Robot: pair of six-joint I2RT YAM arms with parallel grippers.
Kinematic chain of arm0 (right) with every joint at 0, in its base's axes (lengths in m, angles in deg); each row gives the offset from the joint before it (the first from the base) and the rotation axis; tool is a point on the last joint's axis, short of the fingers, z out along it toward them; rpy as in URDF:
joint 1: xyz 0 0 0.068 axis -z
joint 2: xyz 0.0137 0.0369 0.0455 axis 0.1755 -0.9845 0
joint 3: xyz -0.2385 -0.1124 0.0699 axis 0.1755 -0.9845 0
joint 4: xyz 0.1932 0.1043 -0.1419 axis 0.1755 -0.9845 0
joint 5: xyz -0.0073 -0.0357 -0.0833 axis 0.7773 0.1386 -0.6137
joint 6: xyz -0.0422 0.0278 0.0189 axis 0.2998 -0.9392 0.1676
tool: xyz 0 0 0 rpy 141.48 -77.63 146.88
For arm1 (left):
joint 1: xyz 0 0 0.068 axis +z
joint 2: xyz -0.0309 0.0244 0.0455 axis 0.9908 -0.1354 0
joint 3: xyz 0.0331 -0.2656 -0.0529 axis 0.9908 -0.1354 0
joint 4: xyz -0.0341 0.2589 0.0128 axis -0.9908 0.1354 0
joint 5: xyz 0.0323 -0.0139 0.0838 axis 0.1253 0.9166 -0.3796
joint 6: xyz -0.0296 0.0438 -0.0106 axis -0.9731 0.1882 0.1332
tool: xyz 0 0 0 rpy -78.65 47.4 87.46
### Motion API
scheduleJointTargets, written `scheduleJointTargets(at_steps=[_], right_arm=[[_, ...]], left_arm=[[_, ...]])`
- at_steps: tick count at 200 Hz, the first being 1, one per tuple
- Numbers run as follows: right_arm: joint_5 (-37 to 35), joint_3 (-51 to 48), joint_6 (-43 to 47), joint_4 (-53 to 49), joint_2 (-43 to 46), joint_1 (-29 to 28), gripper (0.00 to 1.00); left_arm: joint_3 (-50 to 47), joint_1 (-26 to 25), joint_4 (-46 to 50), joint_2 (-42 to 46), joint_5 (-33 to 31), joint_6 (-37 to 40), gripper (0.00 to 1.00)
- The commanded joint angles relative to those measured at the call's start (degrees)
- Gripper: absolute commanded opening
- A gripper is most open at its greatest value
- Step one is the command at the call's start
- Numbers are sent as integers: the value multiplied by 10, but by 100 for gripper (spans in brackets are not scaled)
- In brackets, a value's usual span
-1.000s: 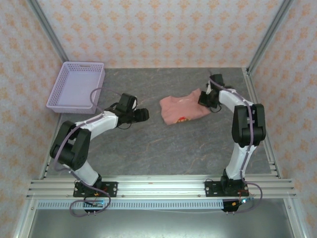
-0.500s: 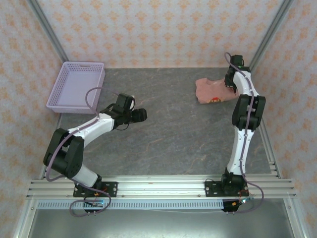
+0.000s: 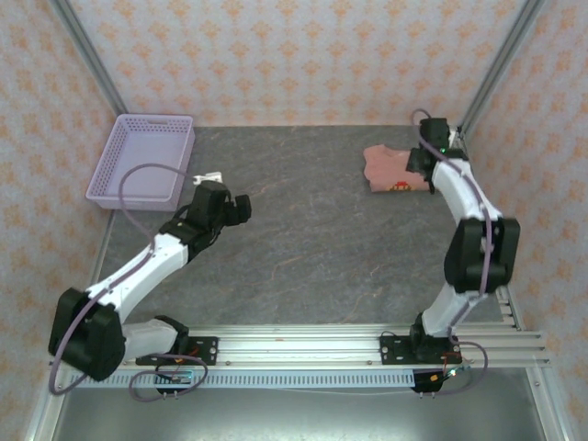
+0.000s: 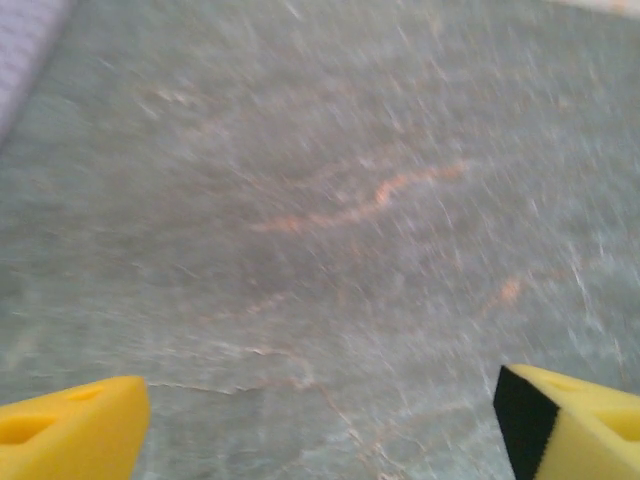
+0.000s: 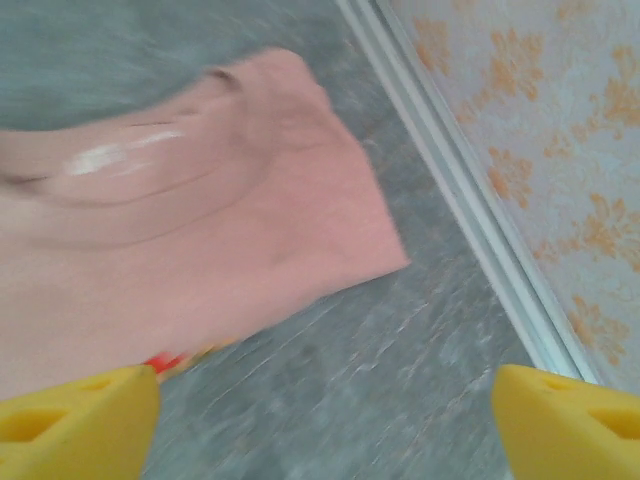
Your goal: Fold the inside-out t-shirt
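Top external: the inside-out t-shirt lies folded on the table, well apart to the right of the basket; it looks soft, light and floppy, so I judge a pinch at a hem corner or sleeve edge best; the right tool hangs at its side away from the basket, arm stretched far; the left tool sits near the basket, arm low. Left wrist: jaws wide, bare table between. Right wrist: jaws wide, gripping nothing; cloth just ahead.
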Motion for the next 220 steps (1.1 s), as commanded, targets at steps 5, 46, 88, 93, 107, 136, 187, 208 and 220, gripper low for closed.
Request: scheduleJointTargets(at_steps=[5,46,88,93,107,136,187,208,220], right_arm=[[-9,-150,-51,138,101,-56,97],[-88,-361,-91,283,201,-69,99],[-105,-507,-11,527,179,-69,99],[-111,-513,-7,546,170,-68,99],[-94,-509,-1,556,169,-68,99],[-55,-541,27,639,170,-66,99],[-25,-570,52,747,116,-60,99],[4,-573,31,784,84,-36,99],[-5,-568,30,784,69,-34,99]], left_arm=[[-45,14,-55,69,-153,43,100],[-110,47,-109,127,-274,99,100],[-189,132,-277,52,-179,178,100],[-198,138,-302,40,-166,182,100],[-216,146,-374,2,-141,185,100],[-212,153,-449,-75,-108,193,100],[-200,163,-515,-163,-62,217,100],[-209,166,-544,-175,-45,222,100],[-209,168,-543,-175,-44,220,100]])
